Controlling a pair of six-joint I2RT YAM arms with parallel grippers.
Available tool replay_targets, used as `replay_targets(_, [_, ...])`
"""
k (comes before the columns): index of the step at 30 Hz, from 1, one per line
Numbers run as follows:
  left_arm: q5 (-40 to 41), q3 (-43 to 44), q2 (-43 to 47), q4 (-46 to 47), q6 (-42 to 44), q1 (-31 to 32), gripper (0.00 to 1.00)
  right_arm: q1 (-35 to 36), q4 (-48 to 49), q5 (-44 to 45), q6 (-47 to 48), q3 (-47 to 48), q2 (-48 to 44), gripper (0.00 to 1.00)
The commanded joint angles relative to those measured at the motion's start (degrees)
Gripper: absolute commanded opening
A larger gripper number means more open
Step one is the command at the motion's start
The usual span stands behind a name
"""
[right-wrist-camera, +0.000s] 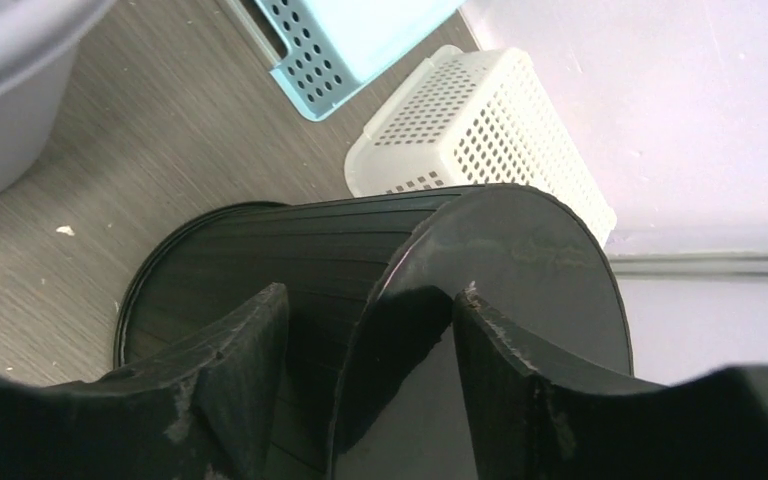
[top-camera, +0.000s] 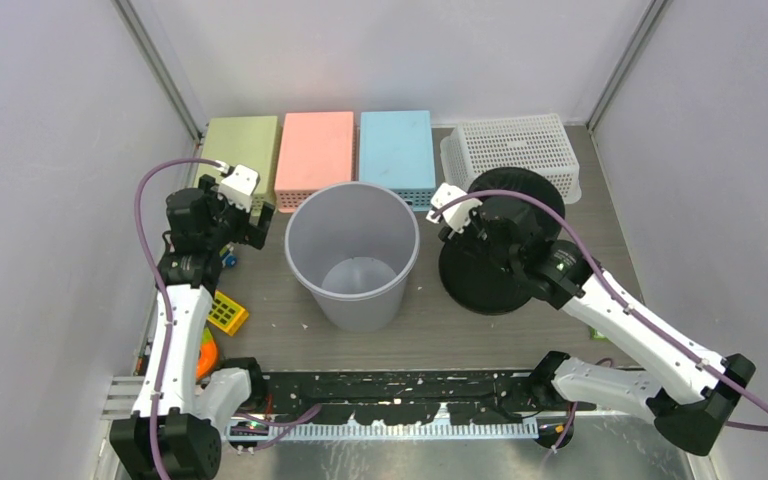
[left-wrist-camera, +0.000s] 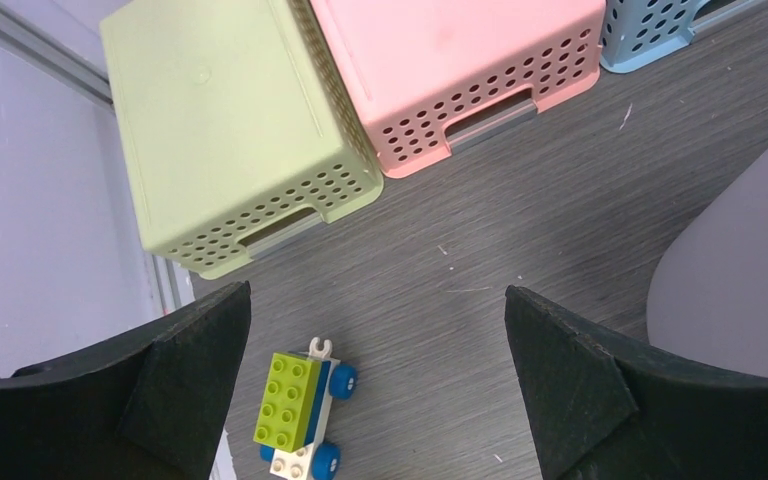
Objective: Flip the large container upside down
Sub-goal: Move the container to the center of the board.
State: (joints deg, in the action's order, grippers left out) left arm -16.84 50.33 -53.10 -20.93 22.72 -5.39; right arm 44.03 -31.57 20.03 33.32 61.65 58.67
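A large black container (top-camera: 480, 280) stands on the right with its rim on the table and its base up; in the right wrist view the black container (right-wrist-camera: 260, 240) fills the middle. My right gripper (top-camera: 488, 238) (right-wrist-camera: 370, 295) straddles the edge of that base, one finger beside the ribbed wall and the other over the flat base. Its jaws are open, with a gap still showing at the wall. A large grey container (top-camera: 305, 275) stands upright and empty in the middle. My left gripper (top-camera: 245, 225) (left-wrist-camera: 375, 295) hangs wide open to its left, holding nothing.
Upturned green (top-camera: 240, 145), pink (top-camera: 315, 150), blue (top-camera: 397, 150) and white (top-camera: 515, 145) baskets line the back. A small brick car (left-wrist-camera: 300, 415) lies under the left gripper. A yellow toy (top-camera: 226, 313) and an orange item (top-camera: 206, 355) lie by the left arm.
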Motion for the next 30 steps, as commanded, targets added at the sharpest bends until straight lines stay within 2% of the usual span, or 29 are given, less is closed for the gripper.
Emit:
replay_targets(1, [-2.5, 0.3, 0.2, 1.0, -0.8, -0.5, 1.00, -2.4, -3.8, 1.4, -0.9, -1.1, -2.8, 0.61])
replay_targets(13, [-2.5, 0.2, 0.5, 1.0, -0.8, -0.4, 1.00, -7.6, -10.8, 2.9, -0.8, -2.4, -10.2, 0.61])
replay_targets(30, [-2.8, 0.1, 0.8, 0.8, -0.9, -0.5, 1.00, -24.3, -14.3, -0.8, 4.3, -3.2, -12.0, 0.61])
